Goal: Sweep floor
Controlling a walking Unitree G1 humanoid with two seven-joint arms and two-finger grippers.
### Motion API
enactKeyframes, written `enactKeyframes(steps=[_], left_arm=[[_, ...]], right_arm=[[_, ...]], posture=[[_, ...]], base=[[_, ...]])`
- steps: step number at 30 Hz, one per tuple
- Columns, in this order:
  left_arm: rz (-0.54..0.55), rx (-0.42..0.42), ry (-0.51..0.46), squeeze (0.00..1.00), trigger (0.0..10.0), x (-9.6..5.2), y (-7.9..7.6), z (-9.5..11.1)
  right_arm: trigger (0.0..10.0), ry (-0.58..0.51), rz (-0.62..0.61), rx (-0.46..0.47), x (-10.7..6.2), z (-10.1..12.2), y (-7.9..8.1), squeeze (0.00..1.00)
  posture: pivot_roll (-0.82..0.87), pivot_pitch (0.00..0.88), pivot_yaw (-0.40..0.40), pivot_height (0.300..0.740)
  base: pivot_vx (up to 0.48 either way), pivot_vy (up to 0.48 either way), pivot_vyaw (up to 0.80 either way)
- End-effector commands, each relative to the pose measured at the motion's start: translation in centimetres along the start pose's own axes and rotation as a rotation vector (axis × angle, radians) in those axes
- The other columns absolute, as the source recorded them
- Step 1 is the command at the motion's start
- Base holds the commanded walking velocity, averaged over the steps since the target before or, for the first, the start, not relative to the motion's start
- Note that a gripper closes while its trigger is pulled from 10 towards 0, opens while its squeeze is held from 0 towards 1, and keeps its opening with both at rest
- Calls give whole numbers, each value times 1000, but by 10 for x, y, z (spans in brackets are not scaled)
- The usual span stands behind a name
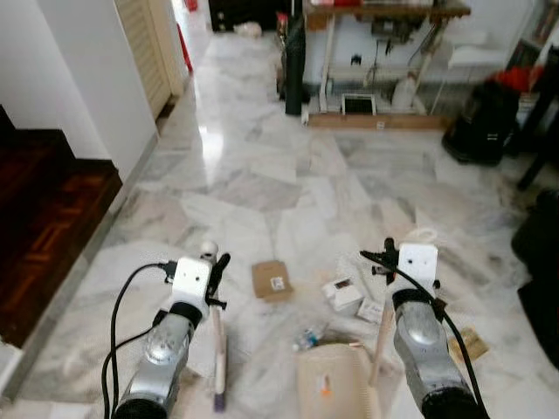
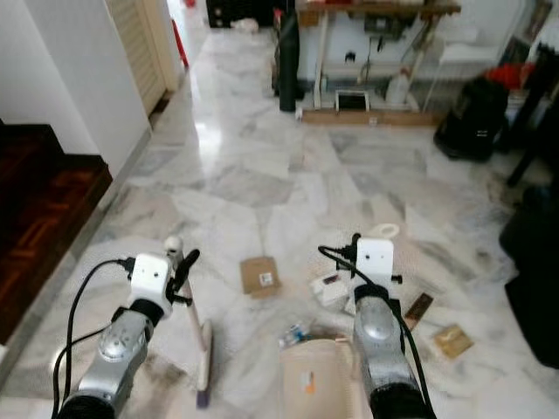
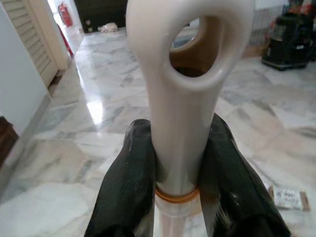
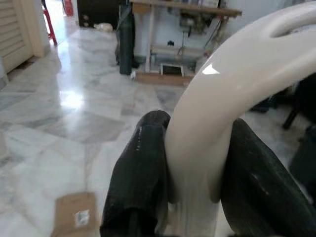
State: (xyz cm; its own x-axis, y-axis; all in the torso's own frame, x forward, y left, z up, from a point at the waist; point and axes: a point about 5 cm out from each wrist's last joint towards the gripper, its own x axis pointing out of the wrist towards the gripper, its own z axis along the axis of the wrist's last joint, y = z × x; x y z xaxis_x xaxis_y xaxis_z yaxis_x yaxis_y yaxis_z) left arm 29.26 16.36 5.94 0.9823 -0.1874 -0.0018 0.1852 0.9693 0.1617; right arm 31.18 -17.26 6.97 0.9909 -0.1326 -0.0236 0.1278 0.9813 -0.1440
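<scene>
L pincer (image 3: pixel 177 187) clamps 1 broom (image 1: pixel 217 349), R pincer (image 4: pixel 197 182) clamps 1 dustpan (image 1: pixel 336 380); 1 cardboard box (image 1: pixel 272 280) on floor (image 1: pixel 262 175).

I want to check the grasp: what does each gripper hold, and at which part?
Left gripper: broom handle, just below its top loop. Right gripper: dustpan handle, near its looped top. Both jaws shut on them.

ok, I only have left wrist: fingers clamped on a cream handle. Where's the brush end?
Observer: Down on the marble floor. The broom stands near upright in the left gripper.
Operator: And the right arm?
Observer: The right gripper is shut on the handle of the dustpan, which sits on the floor between the arms.
Operator: Litter ahead?
Observer: A flat cardboard piece and small boxes lie just beyond the dustpan.
</scene>
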Motion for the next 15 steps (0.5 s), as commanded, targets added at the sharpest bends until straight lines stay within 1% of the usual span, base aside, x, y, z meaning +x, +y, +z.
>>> enactKeyframes(steps=[1, 9, 15], left_arm=[[4, 30, -68, 0, 10000, 7, 3, 15], [9, 26, -69, 0, 10000, 7, 3, 15], [22, 15, -74, 0, 10000, 7, 5, 16]], right_arm=[[10000, -48, -4, 15, 4, 11, 0, 0], [10000, -49, -6, 15, 5, 12, -1, 0], [10000, -50, -9, 15, 6, 12, -1, 0]], posture=[[6, 15, 16, 740], [6, 20, 15, 740], [5, 28, 16, 740]], base=[[326, -349, 0], [290, -333, 0], [0, 0, 0]])
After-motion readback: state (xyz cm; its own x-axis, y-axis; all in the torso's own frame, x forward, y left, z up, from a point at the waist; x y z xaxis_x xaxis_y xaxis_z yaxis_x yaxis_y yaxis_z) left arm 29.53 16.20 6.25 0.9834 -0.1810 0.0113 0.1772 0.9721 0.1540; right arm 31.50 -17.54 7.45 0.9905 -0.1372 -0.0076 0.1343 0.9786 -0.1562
